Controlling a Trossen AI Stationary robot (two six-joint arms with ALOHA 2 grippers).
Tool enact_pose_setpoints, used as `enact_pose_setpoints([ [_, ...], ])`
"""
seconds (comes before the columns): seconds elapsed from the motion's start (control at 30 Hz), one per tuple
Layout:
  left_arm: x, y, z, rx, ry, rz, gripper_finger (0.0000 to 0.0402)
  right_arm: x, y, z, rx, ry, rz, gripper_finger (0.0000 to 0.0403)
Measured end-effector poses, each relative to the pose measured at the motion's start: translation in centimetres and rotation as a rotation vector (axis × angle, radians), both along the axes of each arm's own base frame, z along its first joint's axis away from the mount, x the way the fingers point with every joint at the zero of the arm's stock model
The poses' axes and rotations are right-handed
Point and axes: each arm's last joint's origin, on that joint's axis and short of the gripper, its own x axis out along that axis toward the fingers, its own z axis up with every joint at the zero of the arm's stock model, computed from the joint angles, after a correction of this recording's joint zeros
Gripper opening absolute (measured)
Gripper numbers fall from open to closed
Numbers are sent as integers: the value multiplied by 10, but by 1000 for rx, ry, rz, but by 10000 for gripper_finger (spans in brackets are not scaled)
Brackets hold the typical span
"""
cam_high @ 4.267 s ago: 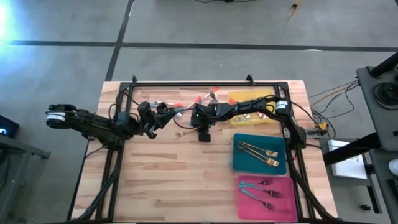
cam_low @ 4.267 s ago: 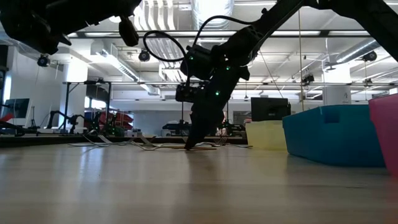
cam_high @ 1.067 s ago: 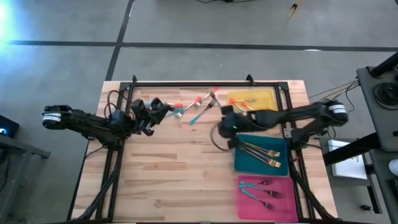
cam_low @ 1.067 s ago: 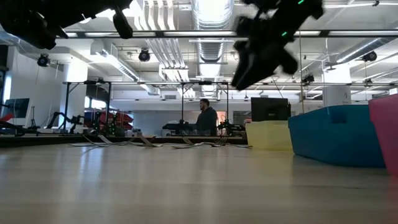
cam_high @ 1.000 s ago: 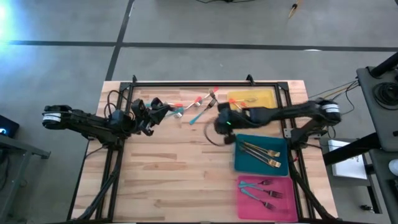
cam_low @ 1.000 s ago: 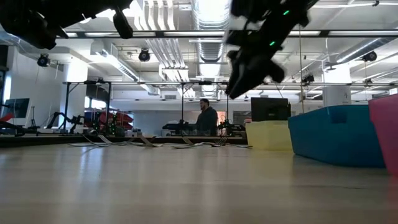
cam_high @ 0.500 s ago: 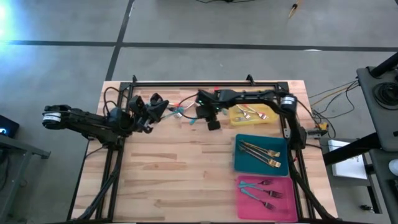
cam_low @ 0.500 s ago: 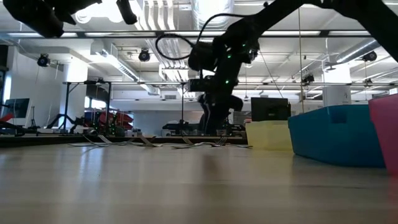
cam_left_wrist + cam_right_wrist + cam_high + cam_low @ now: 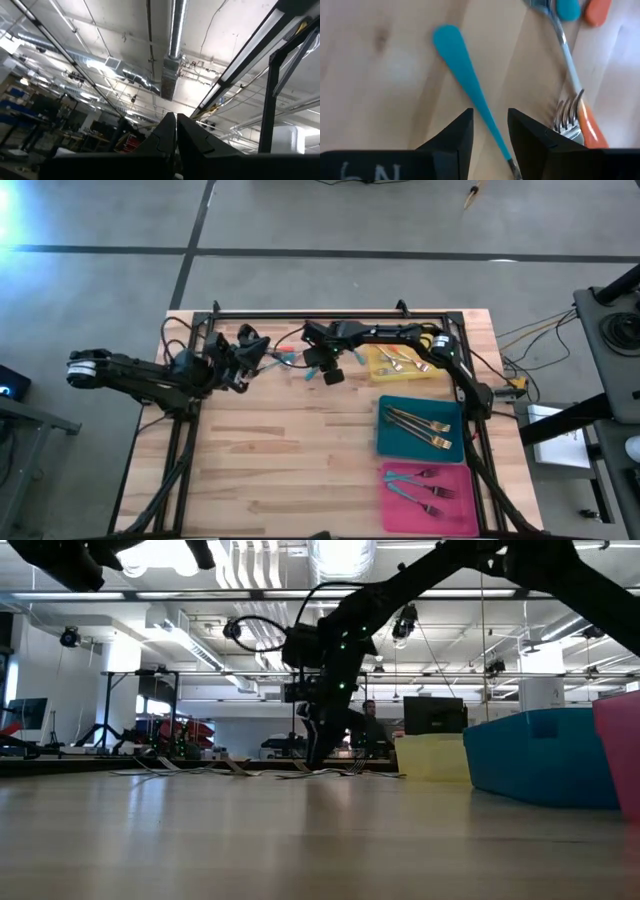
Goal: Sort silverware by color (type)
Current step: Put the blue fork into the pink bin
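Note:
Loose silverware (image 9: 287,358) lies flat on the wood near the table's far edge. My right gripper (image 9: 320,362) is down over it, open. In the right wrist view a teal-handled utensil (image 9: 470,90) lies on the table between the open fingers of my right gripper (image 9: 490,122), and I see no touch. An orange-handled fork (image 9: 580,122) lies beside it. In the low view my right gripper (image 9: 318,752) points down just above the table. My left gripper (image 9: 250,348) hovers left of the pile, tipped up at the ceiling, its fingers (image 9: 167,131) shut with nothing seen between them.
Three trays stand along the table's right side: a yellow tray (image 9: 428,340) with forks at the far end, a teal tray (image 9: 385,442) with gold forks in the middle, a pink tray (image 9: 395,505) with teal-handled forks nearest. Bare wood (image 9: 270,450) fills the middle and near part.
My right gripper has swung from high beside the teal tray toward the table's far left, and has come down over the loose silverware, fingers pointing down. My left gripper has risen slightly and tipped upward.

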Motion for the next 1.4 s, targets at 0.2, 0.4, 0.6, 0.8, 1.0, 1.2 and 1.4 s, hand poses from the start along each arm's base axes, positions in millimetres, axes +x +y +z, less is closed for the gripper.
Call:
enact_pose_setpoints([
  [0.2,-24,2,4,49,23,53,0,1,-16,-16,42,92,-28,114],
  [0.4,-45,3,9,80,80,90,0,5,-28,-27,84,124,-42,113],
  [0.6,-59,3,12,107,122,126,0,4,-28,-28,170,120,-77,82],
  [0.8,-67,4,14,95,138,193,0,4,-28,-28,209,116,-149,17],
  [1.0,-72,4,16,134,144,239,0,2,-26,-12,234,86,-227,13],
  [1.2,-74,4,17,148,147,273,0,-3,-18,60,351,-83,-277,12],
  [1.4,-74,5,15,128,173,299,0,-34,5,145,517,-214,-328,12],
])
